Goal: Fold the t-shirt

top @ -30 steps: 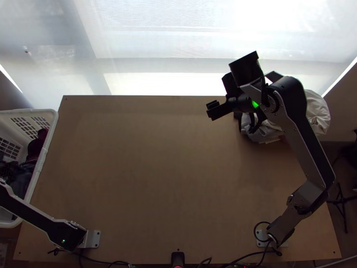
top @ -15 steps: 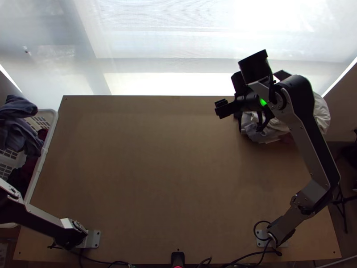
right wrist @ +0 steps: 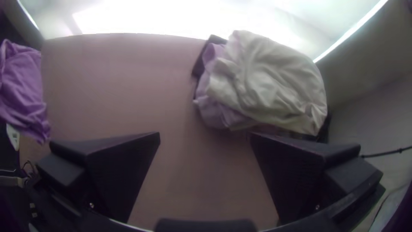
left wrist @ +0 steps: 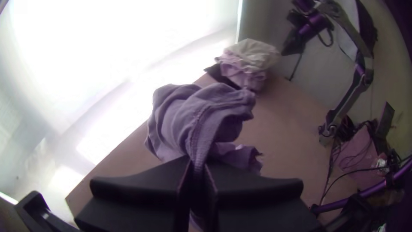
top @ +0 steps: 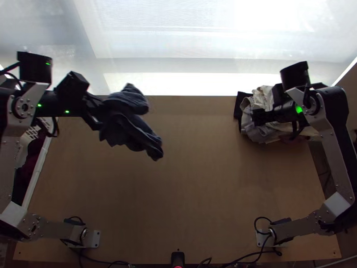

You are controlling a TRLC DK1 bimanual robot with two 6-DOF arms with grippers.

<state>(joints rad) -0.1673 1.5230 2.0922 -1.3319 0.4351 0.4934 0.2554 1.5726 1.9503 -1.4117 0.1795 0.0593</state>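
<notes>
Top view: the left gripper [top: 99, 115] holds the bunched t-shirt [top: 129, 120] up over the far left of the tabletop [top: 178, 187].

Its jaws are clenched on a seamed strip of the cloth, perhaps a hem, though the rumpled folds make that hard to settle; the rest droops loose. Raised like this, to the right of the basket [top: 39, 165], the shirt is probably held so that it can be lowered and spread before any folding. At the far right, the right gripper [right wrist: 205, 135] has its jaws released and wide apart, likely placed aside to give the shirt room to land. The pile of clothes [right wrist: 266, 81] near it sits toward the far right corner, presumably to leave the middle for folding.
</notes>
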